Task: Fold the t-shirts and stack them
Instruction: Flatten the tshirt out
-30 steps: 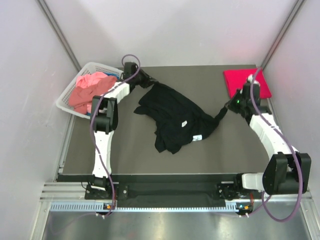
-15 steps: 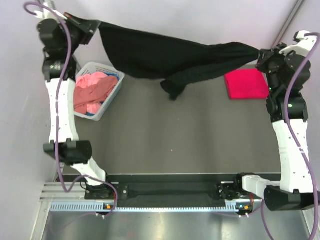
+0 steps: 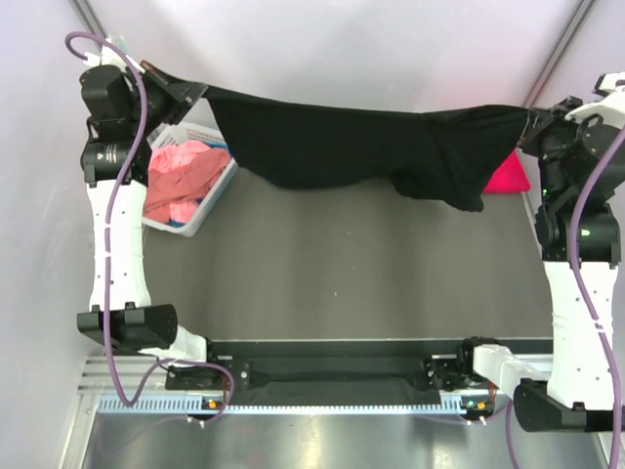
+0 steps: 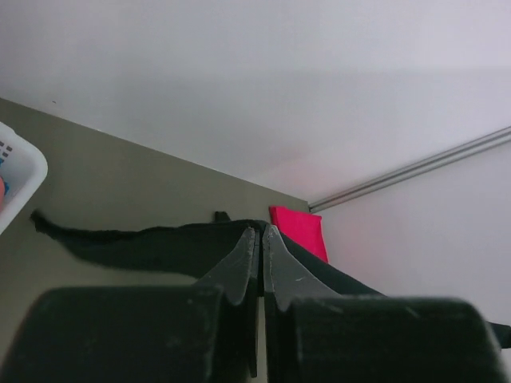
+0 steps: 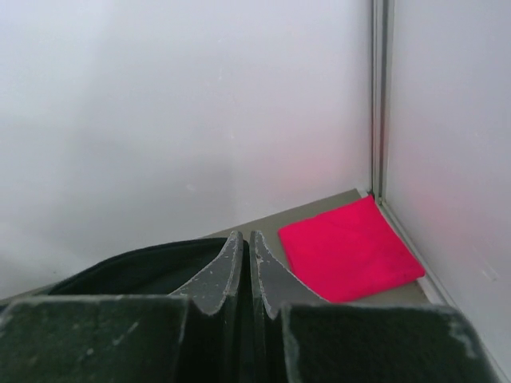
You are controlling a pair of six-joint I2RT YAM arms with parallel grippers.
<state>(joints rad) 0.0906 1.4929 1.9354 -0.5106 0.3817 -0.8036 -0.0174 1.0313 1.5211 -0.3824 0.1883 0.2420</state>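
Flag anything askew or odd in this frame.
The black t-shirt, stretched in the air between the left gripper and right gripper, hangs unevenly: a bunched part droops lower near the right end. The white basket sits skewed to the table edge.

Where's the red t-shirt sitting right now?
In the top view, the red t-shirt lies folded in the far right corner of the table, partly hidden behind the raised black t-shirt, beside the right gripper.
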